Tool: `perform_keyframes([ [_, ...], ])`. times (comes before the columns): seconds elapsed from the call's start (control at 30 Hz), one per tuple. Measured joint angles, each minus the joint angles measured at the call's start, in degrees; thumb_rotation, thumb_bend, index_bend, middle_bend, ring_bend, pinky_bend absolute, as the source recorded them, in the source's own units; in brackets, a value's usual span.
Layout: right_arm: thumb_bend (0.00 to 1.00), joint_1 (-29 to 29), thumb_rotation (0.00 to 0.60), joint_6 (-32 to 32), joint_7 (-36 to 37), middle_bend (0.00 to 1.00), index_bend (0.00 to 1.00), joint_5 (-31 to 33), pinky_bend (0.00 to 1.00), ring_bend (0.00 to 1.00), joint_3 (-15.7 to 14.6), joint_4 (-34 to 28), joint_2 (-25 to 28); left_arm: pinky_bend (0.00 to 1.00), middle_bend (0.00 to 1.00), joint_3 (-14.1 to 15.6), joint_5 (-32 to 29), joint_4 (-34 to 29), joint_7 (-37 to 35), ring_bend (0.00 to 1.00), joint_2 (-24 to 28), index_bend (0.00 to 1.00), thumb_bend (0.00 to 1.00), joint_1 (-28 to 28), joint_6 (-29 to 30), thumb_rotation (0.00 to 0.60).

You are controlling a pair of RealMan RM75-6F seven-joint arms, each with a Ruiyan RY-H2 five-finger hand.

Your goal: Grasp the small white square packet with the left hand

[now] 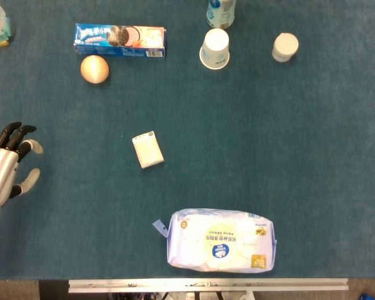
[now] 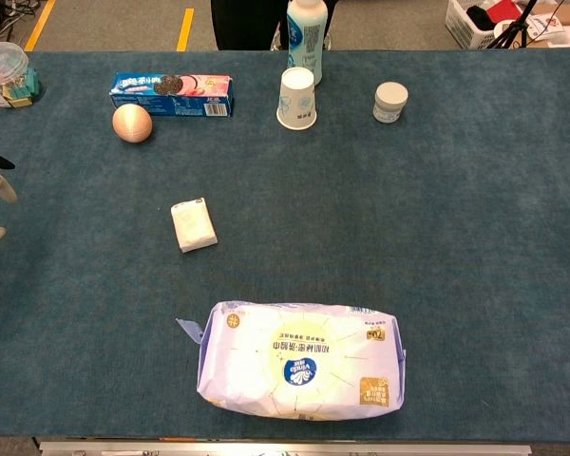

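Observation:
The small white square packet (image 1: 148,150) (image 2: 194,225) lies flat on the blue table cloth, left of centre. My left hand (image 1: 6,164) hovers at the far left edge, fingers spread and holding nothing, well to the left of the packet. In the chest view only its fingertips (image 2: 0,183) show at the left border. My right hand appears in neither view.
A large wet-wipes pack (image 1: 222,240) lies near the front edge. At the back stand a blue cookie box (image 1: 120,40), an orange ball (image 1: 94,69), a paper cup (image 1: 215,48), a white jar (image 1: 285,47), a bottle (image 1: 220,12) and a clear tub (image 2: 7,74).

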Motion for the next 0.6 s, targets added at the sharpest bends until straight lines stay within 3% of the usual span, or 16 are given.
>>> perform_keyframes([
  [0.6,0.06,-0.12,0.6,0.51,0.18,0.53,0.61,-0.08,0.21,0.34,0.13,-0.11,0.14,0.35,0.23,0.15,-0.07,0.27,-0.08,0.16,-0.26,0.42,0.29,-0.06,-0.43,0.6],
])
